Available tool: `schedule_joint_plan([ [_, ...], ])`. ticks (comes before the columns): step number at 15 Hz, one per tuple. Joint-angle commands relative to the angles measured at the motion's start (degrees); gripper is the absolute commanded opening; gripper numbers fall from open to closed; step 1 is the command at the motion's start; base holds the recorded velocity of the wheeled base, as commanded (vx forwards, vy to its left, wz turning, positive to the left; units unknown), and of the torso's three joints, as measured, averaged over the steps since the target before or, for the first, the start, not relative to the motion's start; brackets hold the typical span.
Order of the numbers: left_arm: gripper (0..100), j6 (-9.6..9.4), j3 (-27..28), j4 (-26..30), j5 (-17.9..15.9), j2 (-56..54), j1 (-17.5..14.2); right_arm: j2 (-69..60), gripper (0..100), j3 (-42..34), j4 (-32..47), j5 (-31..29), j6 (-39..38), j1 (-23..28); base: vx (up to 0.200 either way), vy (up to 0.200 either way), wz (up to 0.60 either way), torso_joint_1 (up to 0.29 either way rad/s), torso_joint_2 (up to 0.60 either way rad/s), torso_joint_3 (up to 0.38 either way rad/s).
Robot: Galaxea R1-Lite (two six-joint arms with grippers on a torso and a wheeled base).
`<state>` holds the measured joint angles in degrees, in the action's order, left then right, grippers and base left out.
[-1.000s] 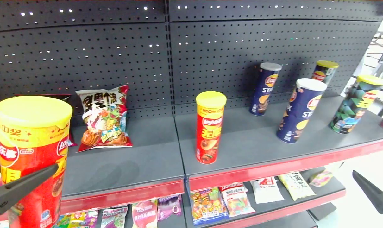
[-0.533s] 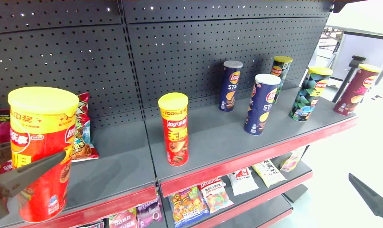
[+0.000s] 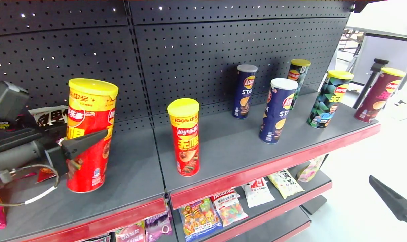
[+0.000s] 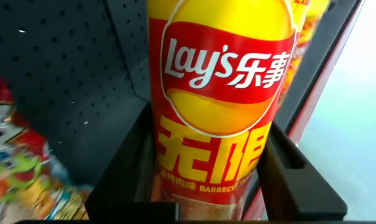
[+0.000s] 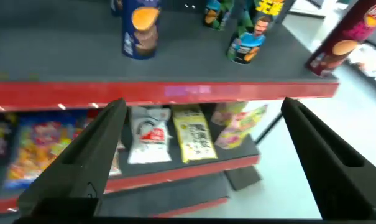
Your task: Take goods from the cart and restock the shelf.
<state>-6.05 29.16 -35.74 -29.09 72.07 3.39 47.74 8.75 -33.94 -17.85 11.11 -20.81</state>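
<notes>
- Gripped can [image 3: 89,111] upright in shelf [image 3: 230,151] left bay, between left gripper [image 4: 206,174] fingers [image 3: 84,143].
- Second can [image 3: 186,136] right of it.
- Five cans [image 3: 277,111] farther right.
- Snack bags [image 3: 223,208] on lower shelf [image 3: 291,205].

Head camera looks down on the shelf [image 3: 230,148]; left wrist camera crowds the red can [image 3: 89,107] at the centre; right wrist camera, lower and farther back, shares the maroon can [image 3: 375,97] at 3 o'clock.
</notes>
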Motion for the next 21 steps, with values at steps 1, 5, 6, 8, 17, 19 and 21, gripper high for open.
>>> schedule_joint_plan([
  [1, 0, 2.09, -0.16, -4.25, -0.44, 9.23, 1.97, -0.98, 100, -1.11, 0.01, 2.20, -1.09, -0.02, 0.000, 0.000, 0.00, 0.000, 0.00, 0.000],
  [5, 0, 2.44, 0.11, -13.30, -4.75, 16.70, 2.15, -8.98, 100, -6.03, 0.19, 7.30, -0.82, 0.07, 0.000, 0.000, 0.00, 0.000, 0.00, 0.000],
  [6, 0, 2.44, -0.07, -15.50, -4.84, 18.46, 2.15, -9.77, 100, -6.56, 0.19, 6.16, -0.82, 0.86, 0.000, 0.000, 0.00, 0.000, 0.00, 0.000],
  [8, 0, 4.11, 0.64, -17.26, -5.10, 20.92, 2.15, -10.74, 100, -8.58, 0.36, 3.52, -1.61, 7.71, 0.000, 0.000, 0.00, 0.000, 0.00, 0.000],
  [17, 0, 8.77, 0.72, -29.56, -5.81, 27.25, 3.03, -35.61, 100, -7.26, 33.41, 3.96, -5.83, 12.81, 0.000, 0.000, 0.00, 0.000, 0.00, 0.000],
  [19, 0, 8.77, 0.90, -30.70, -5.81, 28.30, 3.11, -34.73, 100, -7.17, 33.50, 3.26, -5.83, 15.27, 0.000, 0.000, 0.00, 0.000, 0.00, 0.000],
  [21, 0, 8.77, 1.34, -33.51, -5.81, 30.59, 3.20, -32.27, 100, -7.17, 33.67, 2.73, -5.74, 23.27, 0.000, 0.000, 0.00, 0.000, 0.00, 0.000],
])
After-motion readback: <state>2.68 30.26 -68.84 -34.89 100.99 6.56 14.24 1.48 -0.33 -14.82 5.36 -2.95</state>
